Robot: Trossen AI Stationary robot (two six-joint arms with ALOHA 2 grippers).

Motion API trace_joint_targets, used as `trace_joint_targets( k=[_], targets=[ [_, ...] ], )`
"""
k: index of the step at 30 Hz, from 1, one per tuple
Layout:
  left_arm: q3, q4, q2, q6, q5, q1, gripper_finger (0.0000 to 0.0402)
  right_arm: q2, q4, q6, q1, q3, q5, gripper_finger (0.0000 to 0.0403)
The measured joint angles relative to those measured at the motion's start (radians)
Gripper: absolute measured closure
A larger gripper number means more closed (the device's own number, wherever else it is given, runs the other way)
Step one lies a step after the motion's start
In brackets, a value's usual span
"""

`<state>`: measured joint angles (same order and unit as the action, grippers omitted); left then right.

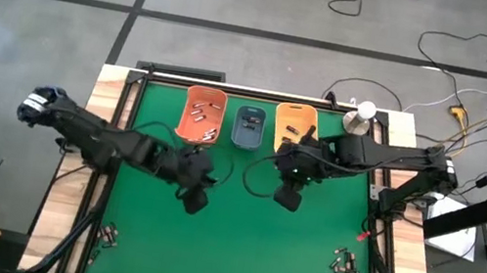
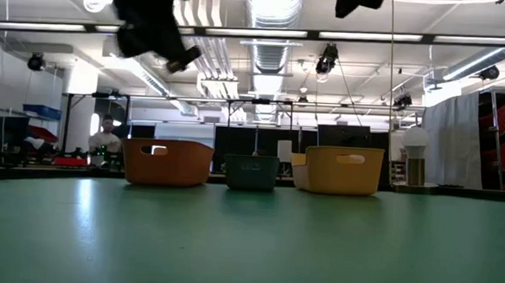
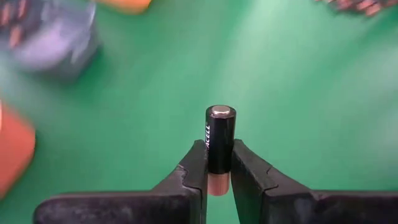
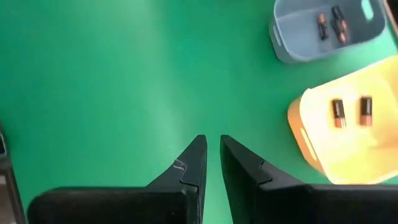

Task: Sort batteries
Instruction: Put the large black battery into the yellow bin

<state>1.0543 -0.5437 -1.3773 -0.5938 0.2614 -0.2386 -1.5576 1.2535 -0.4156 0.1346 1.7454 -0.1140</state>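
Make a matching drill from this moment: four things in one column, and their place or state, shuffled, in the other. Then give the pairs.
Things:
1. left gripper
2. right gripper
3. orange bin
4. blue-grey bin

Place or state:
A. middle of the bin row
B. holds nothing, fingers nearly together
C. clamped on a black battery
D. left end of the bin row

Pairs: 1-C, 2-B, 3-D, 4-A
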Motion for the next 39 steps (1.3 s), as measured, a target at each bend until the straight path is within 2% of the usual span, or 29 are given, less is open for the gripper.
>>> trace_joint_targets(
  k=[5,9,12,14,19,25,34,39],
  targets=[
    [0.082,0.084,-0.002,0.198,-0.061,0.065,0.0373,0.038,-0.229,0.042,0.072,-0.038,-0.094,0.0364],
    [0.212,0.093,-0.001,0.330,-0.061,0.084,0.0373,0.109,-0.427,0.086,0.115,-0.093,-0.283,0.0363],
    [0.324,0.098,0.000,0.414,-0.061,0.093,0.0373,0.173,-0.569,0.135,0.119,-0.123,-0.385,0.0349],
    [0.391,0.098,-0.001,0.459,-0.059,0.096,0.0373,0.206,-0.697,0.203,0.125,-0.145,-0.412,0.0329],
    [0.511,0.109,-0.009,0.532,-0.042,0.098,0.0373,0.216,-0.963,0.389,0.136,-0.164,-0.396,0.0280],
    [0.564,0.135,-0.023,0.569,-0.036,0.098,0.0373,0.142,-1.193,0.522,0.135,-0.164,-0.336,0.0255],
    [0.568,0.144,-0.024,0.588,-0.031,0.095,0.0373,0.123,-1.231,0.469,0.113,-0.164,-0.331,0.0269],
    [0.568,0.150,-0.024,0.596,-0.032,0.089,0.0373,0.124,-1.234,0.499,0.111,-0.164,-0.332,0.0281]
  ],
)
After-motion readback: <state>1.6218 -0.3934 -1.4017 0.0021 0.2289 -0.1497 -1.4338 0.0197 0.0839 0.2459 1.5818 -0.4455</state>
